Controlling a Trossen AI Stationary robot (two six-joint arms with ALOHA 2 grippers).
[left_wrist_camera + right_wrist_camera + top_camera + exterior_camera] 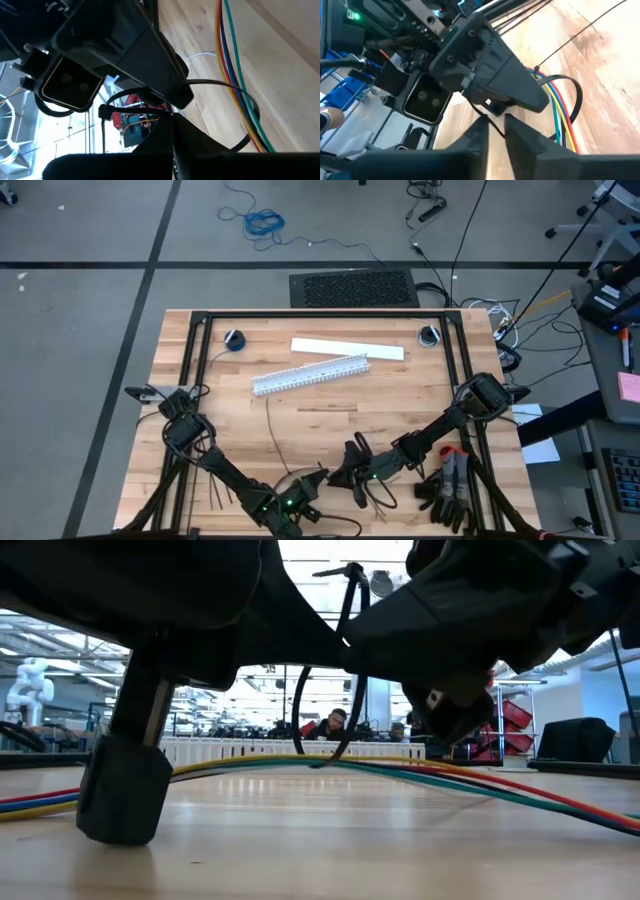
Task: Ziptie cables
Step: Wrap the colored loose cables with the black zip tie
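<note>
Near the 6 o'clock edge of the wooden table, the two grippers meet tip to tip. The left gripper comes in from 8 o'clock and the right gripper from 2 o'clock.

The cables, a flat run of red, yellow, blue and green wires, lie on the wood directly under the grippers and trail off toward 11 o'clock. A black ziptie is looped loosely around them. The loop stands wide and upright, between the two grippers, and its strap rises out of the loop to the fingertips.

The left gripper is fully closed and pinches that strap. The right gripper's fingers stand only a narrow slit apart. The thin strap runs down into the slit, and the fingers do not visibly clamp it.

A few spare zipties lie flat on the table at 9 o'clock from the left gripper, well apart from it.

Toward 12 o'clock a white slotted duct lies at a slant, just beside a flat white strip. What the duct holds cannot be made out from above.

Dark gloves sit at the 4 o'clock corner.
</note>
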